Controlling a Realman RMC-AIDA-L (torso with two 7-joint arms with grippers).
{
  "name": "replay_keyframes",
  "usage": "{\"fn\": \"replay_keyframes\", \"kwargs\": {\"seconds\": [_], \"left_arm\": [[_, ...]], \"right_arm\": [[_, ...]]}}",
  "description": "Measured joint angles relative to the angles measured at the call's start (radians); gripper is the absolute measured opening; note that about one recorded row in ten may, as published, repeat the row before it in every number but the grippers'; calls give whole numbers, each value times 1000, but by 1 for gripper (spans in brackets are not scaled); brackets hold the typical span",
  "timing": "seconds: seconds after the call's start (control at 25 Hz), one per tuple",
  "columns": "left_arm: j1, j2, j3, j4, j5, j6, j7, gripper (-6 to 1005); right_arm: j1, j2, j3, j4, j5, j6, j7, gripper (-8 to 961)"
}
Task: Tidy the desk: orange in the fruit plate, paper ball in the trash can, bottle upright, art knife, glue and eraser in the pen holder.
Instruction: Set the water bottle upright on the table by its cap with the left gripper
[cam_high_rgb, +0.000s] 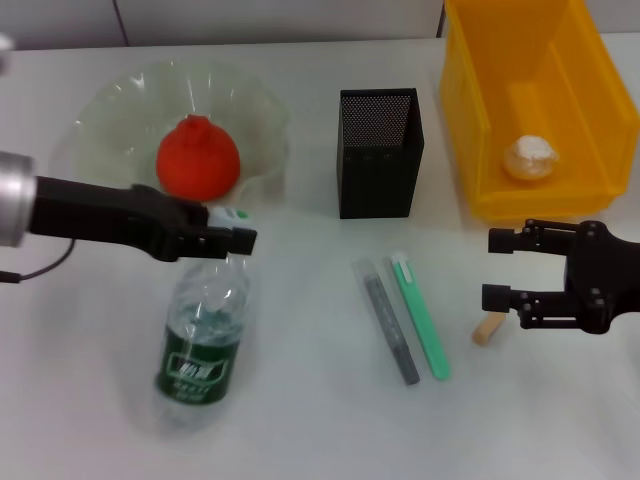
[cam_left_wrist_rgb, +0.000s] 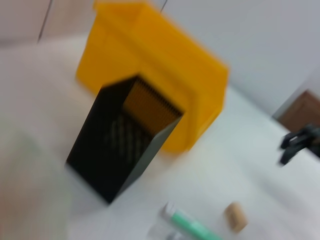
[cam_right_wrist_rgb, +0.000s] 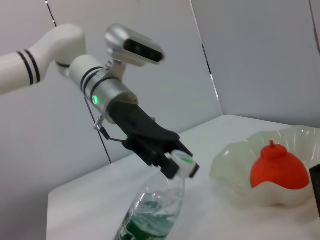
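My left gripper (cam_high_rgb: 236, 236) is shut on the neck of the bottle (cam_high_rgb: 204, 342), just under its white and green cap (cam_high_rgb: 228, 214). In the right wrist view the bottle (cam_right_wrist_rgb: 150, 215) leans, held by that gripper (cam_right_wrist_rgb: 172, 162). The orange (cam_high_rgb: 197, 157) sits in the fruit plate (cam_high_rgb: 120, 100). The paper ball (cam_high_rgb: 529, 158) lies in the trash can (cam_high_rgb: 480, 150). The glue (cam_high_rgb: 388, 322) and the art knife (cam_high_rgb: 420, 315) lie side by side in front of the pen holder (cam_high_rgb: 378, 150). My right gripper (cam_high_rgb: 497, 268) stands open high above the table.
The pen holder (cam_left_wrist_rgb: 122, 140) stands close in front of the trash can (cam_left_wrist_rgb: 150, 65) in the left wrist view, with the art knife (cam_left_wrist_rgb: 192, 225), the eraser (cam_left_wrist_rgb: 235, 216) and the right gripper (cam_left_wrist_rgb: 300, 142) farther off. The white table (cam_high_rgb: 310, 430) carries everything.
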Motion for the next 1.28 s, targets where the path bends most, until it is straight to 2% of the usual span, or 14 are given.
{"fn": "replay_keyframes", "kwargs": {"seconds": [0.28,0.48,0.68,0.8,0.96,1.08,1.12,1.16,1.28], "left_arm": [[83,3,-99,-31,-172,65,259,447],[120,3,-197,-130,-300,135,454,444],[138,4,-319,-324,-385,207,748,442],[155,7,-390,-464,-397,236,959,441],[182,4,-464,-594,-399,241,1180,439],[192,0,-485,-673,-400,233,1324,437],[192,0,-485,-673,-400,233,1324,437],[192,-1,-496,-725,-400,216,1400,436],[187,-2,-506,-773,-401,181,1440,435]], "right_arm": [[4,21,3,2,50,1,34,771],[6,26,16,17,100,0,67,771],[7,26,17,43,125,2,72,771],[14,26,17,59,131,8,72,771],[23,26,24,71,131,12,71,771],[30,26,37,85,133,19,64,771],[33,26,39,90,135,21,61,770],[34,26,39,93,137,22,57,770],[41,26,39,102,143,24,47,770]]}}
